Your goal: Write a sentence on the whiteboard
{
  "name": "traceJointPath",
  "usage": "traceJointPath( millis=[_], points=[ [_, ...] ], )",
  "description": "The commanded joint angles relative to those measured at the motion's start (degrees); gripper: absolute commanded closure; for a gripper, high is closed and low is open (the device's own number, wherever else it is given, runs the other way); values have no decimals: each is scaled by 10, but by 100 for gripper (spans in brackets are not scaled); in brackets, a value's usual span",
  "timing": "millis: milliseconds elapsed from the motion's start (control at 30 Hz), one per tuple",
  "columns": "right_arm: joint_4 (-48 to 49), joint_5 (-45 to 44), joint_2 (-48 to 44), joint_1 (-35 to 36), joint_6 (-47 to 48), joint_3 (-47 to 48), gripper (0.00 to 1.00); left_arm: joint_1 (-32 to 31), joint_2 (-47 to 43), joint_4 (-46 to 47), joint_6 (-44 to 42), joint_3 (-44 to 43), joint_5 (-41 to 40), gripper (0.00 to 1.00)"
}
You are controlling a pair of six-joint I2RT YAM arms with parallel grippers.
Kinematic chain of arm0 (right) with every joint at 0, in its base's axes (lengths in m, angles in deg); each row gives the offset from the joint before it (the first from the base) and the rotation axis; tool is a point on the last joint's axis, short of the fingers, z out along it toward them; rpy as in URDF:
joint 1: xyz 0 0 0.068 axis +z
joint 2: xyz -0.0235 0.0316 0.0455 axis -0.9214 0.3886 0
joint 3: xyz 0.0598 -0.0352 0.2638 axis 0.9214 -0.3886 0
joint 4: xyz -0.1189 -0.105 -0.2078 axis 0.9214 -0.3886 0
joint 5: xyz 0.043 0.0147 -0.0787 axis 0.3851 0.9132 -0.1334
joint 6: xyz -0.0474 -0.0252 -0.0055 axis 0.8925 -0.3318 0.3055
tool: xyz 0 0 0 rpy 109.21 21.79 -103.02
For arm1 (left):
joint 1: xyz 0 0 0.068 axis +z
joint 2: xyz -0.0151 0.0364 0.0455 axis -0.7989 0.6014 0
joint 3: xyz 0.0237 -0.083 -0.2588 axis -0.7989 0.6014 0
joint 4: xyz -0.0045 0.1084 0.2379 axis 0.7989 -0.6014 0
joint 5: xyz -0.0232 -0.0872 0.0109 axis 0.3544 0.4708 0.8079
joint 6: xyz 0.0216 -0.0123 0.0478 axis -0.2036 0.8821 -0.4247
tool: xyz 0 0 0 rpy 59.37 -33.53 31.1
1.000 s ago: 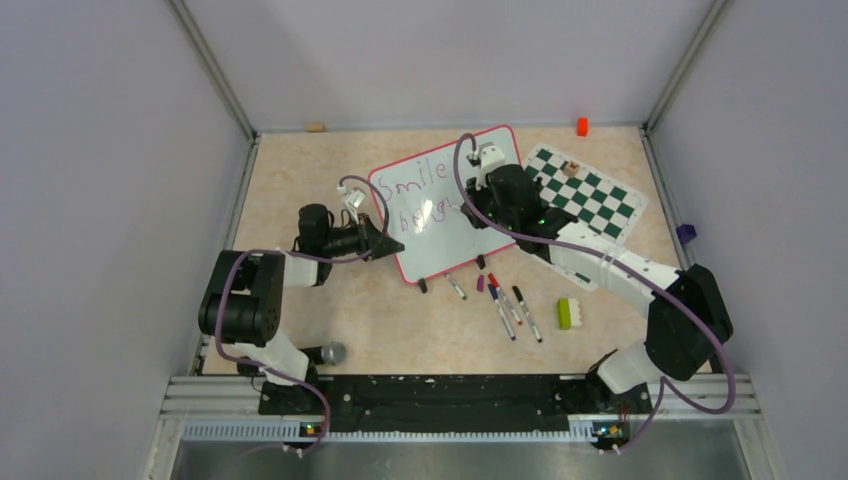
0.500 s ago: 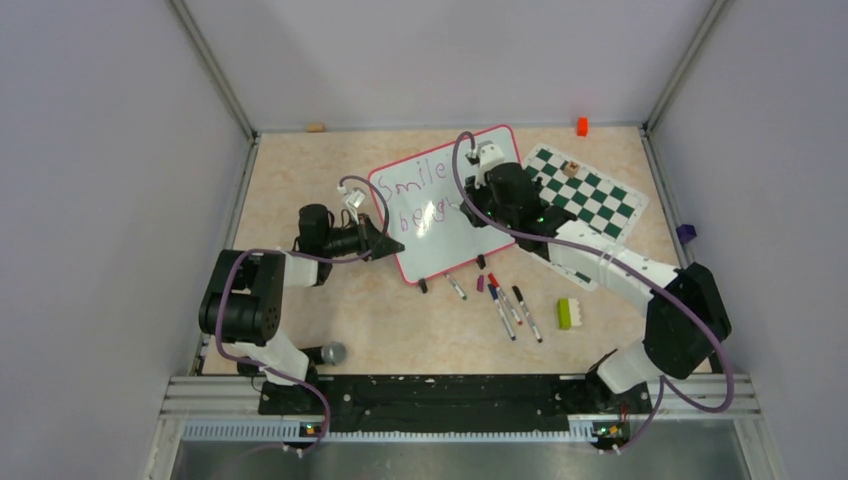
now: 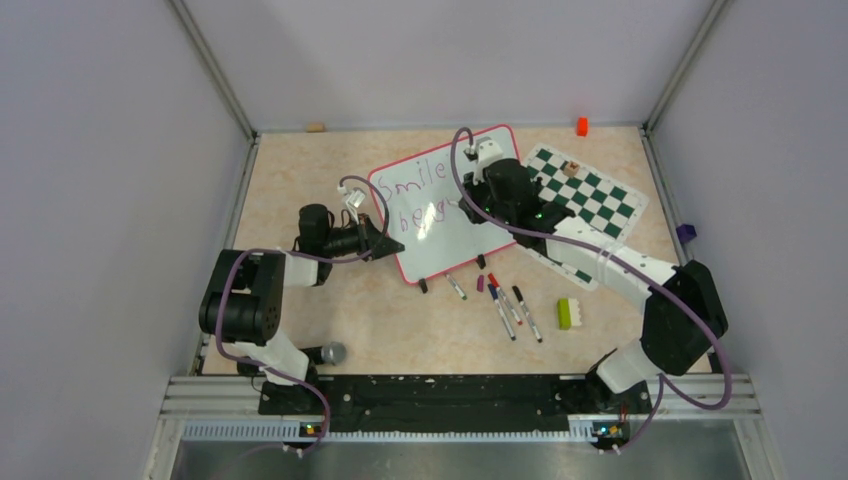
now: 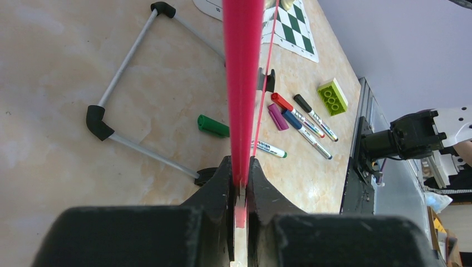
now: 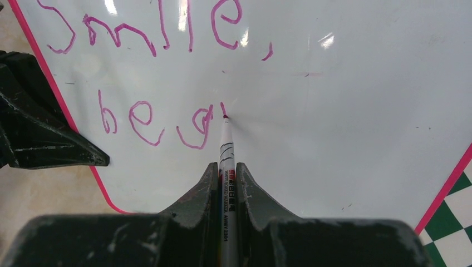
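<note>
Marker tip on the whiteboard [image 3: 445, 238], mid-worktop

The left tool [image 4: 240, 167] is pinched narrow on the board's pink rim at its left edge. The right tool [image 5: 225, 169] is closed around a marker [image 5: 226, 150] whose tip touches the white surface just right of the "g". The sentence [image 5: 189, 28] reads "Smile," above "be g", in 2 purple lines. A chess mat [image 3: 590, 195] lies just beside the board's right edge
</note>
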Motion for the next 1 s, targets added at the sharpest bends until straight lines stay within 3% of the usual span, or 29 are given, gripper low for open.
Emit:
traceJointPath(
  millis=[0,967],
  points=[
    [15,-24,16,-9,6,35,100,-7,23,-72,-6,5,-39,100],
    [10,-21,-9,-23,1,36,100,-7,23,-73,-7,6,-40,100]
  ],
)
